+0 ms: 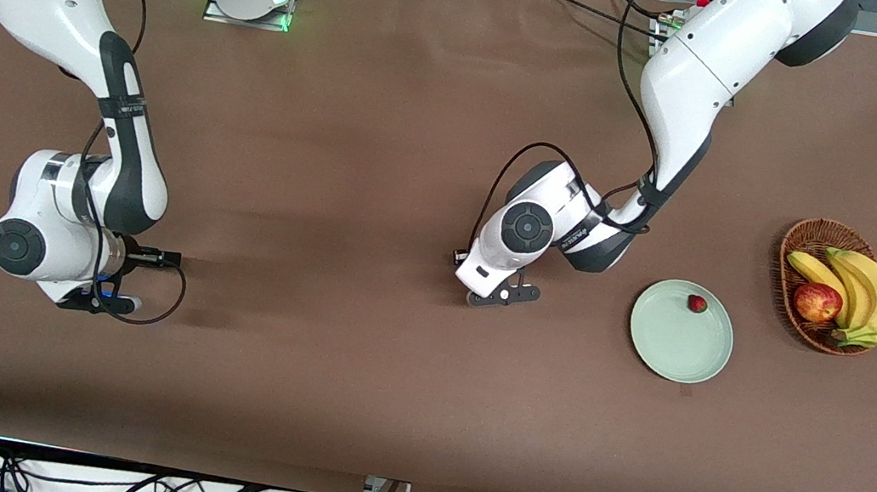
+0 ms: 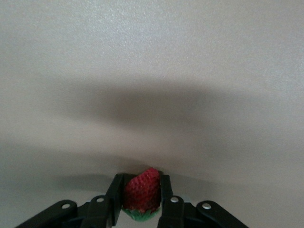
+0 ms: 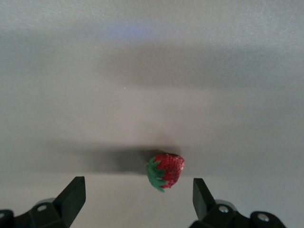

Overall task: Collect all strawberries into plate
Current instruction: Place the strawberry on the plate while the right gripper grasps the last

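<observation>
One strawberry (image 1: 696, 304) lies in the pale green plate (image 1: 673, 348), toward the rim on the side of the arms' bases. My left gripper (image 1: 502, 294) is low over the bare table beside the plate, toward the right arm's end. It is shut on a second strawberry (image 2: 141, 192), green cap toward the palm; this berry is hidden in the front view. My right gripper (image 1: 100, 303) is low at the right arm's end of the table. In the right wrist view it (image 3: 137, 186) is open, and the third strawberry (image 3: 166, 171) lies on the table just ahead of its fingertips, untouched.
A brown wicker basket (image 1: 804, 237) with bananas (image 1: 869, 294) and a red apple (image 1: 817, 302) stands beside the plate toward the left arm's end. Brown cloth covers the table. Cables hang past the table's edge nearest the front camera.
</observation>
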